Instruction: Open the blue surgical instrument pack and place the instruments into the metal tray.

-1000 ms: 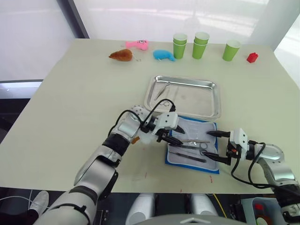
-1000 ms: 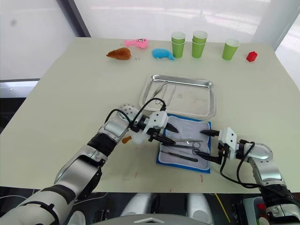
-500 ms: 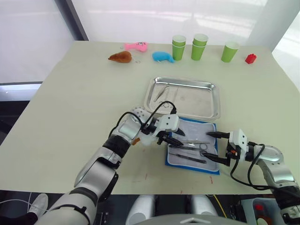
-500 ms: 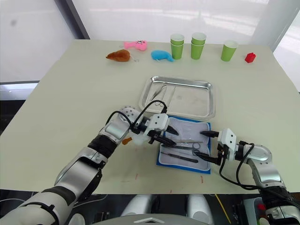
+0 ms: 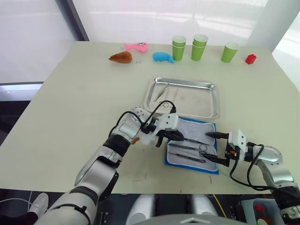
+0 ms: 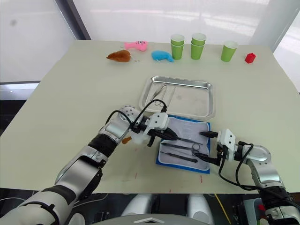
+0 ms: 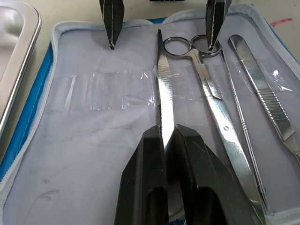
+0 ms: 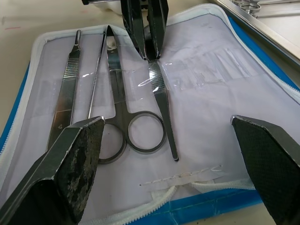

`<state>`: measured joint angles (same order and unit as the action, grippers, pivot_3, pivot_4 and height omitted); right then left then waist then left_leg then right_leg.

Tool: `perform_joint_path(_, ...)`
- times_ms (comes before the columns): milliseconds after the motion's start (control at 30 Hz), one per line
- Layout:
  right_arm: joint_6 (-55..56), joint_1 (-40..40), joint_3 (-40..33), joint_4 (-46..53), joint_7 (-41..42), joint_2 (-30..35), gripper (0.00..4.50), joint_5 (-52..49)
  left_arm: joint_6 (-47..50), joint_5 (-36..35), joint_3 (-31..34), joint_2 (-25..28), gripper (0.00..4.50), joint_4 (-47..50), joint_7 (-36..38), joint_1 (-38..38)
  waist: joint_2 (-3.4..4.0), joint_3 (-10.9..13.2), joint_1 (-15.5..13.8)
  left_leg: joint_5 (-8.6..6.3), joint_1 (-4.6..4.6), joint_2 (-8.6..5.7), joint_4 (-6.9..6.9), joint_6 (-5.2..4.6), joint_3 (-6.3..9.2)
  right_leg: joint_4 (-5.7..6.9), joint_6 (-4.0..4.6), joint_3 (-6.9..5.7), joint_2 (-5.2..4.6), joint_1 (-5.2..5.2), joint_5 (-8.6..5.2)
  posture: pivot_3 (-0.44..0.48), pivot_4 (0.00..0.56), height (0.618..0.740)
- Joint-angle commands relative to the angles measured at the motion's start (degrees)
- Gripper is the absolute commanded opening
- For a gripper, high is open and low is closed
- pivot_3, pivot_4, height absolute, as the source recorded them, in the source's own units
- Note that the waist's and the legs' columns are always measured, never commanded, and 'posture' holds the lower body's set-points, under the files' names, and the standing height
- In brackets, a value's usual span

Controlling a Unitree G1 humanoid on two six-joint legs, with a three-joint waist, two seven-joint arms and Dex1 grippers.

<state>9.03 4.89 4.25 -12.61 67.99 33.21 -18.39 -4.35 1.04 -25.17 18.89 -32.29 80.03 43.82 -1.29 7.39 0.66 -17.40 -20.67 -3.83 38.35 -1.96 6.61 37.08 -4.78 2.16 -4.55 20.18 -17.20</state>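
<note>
**Steel forceps pinched in left hand, pack open on tabletop**

Steel forceps [image 7: 165, 101] sit clamped between the left hand's [image 7: 169, 133] black fingers [image 7: 149, 159]; the fingers are closed down onto the blade with no gap visible. The forceps lie flat on the pale lining, one end running under the clear pocket strip [image 7: 105, 91].

Just beside the forceps, on the same lining: ring-handled scissors [image 7: 208, 89], then a thin probe-like tool, then a ribbed handle [image 7: 262, 101] nearest the pack's edge.

Blue surgical instrument pack [image 5: 212, 166] lies open and flat on the tabletop [image 5: 70, 103], lining up, white zip edging around it. It sits at the near edge of the tabletop, just beside the metal tray [image 5: 215, 101] on the tray's near side.

Right hand [image 5: 211, 147] hovers at the pack's right edge, fingers spread wide, holding nothing. In the right wrist view its fingertips [image 8: 77, 154] straddle the scissor rings [image 8: 145, 131] end of the pack without touching the tools.

Metal tray holds a couple of thin silver instruments [image 5: 162, 92] in its left part; rest of its floor is bare steel.

Far side of the tabletop: brown plush [image 5: 121, 57], pink plush [image 5: 136, 46], small blue plush [image 5: 163, 56], green cups [image 5: 179, 47] in two stacks plus a single cup [image 5: 230, 51], red block [image 5: 251, 59].
</note>
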Motion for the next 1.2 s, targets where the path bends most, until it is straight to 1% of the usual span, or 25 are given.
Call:
perform_joint_path(33,-2.5,-2.7,4.0,-4.1,0.4,0.0,4.50,4.3,1.7,0.8,-0.2,0.3,0.09,1.2,0.4,1.4,0.00,0.0,0.0,0.01,0.00,0.00,0.00,0.01,0.02,0.00,0.00,-0.01,0.00,0.00,0.00,0.000,0.150,0.740)
perform_joint_path(133,-2.6,-2.7,4.2,-4.2,0.6,0.2,4.50,4.5,3.2,1.3,-0.4,0.9,0.09,2.8,0.3,2.0,0.02,0.0,0.0,0.03,-0.01,0.00,0.00,0.04,0.07,0.04,0.01,-0.03,0.04,0.00,0.00,0.000,0.150,0.740)
perform_joint_path(300,-3.9,-2.5,4.9,-4.5,1.0,0.6,4.50,4.7,8.8,2.4,-0.3,2.3,0.09,8.6,-0.4,2.8,0.05,0.0,0.1,0.05,-0.02,0.01,0.00,0.08,0.12,0.07,0.02,-0.05,0.06,0.01,0.00,0.000,0.150,0.740)
perform_joint_path(533,-3.3,-1.6,5.9,-6.4,1.3,1.0,4.50,6.3,14.3,1.9,-0.4,4.4,0.09,14.0,1.2,3.7,0.07,0.1,0.2,0.09,-0.01,0.03,0.00,0.13,0.13,0.20,0.05,-0.03,0.10,0.06,0.01,0.000,0.150,0.740)
perform_joint_path(733,-3.3,-0.5,7.4,-8.4,1.4,1.6,4.50,7.6,17.0,1.4,-0.7,5.8,0.09,16.4,1.6,4.5,0.07,0.1,0.3,0.11,-0.03,0.03,0.00,0.16,0.10,0.60,0.09,0.11,0.15,0.30,0.02,0.000,0.150,0.740)
perform_joint_path(800,-3.4,-0.3,7.6,-8.6,1.4,1.7,4.50,7.6,17.6,1.2,-0.7,6.1,0.09,16.9,1.6,4.7,0.07,0.1,0.2,0.12,-0.02,0.11,0.00,0.16,0.13,0.63,0.22,0.11,0.28,0.32,0.10,0.000,0.150,0.740)
perform_joint_path(1200,-2.7,0.4,8.1,-10.0,1.3,1.3,4.50,8.2,20.6,0.5,-0.7,9.9,0.09,21.8,3.6,4.8,0.07,0.1,0.2,0.14,-0.01,0.14,0.01,0.18,0.18,0.67,0.27,0.12,0.34,0.31,0.13,0.000,0.150,0.740)
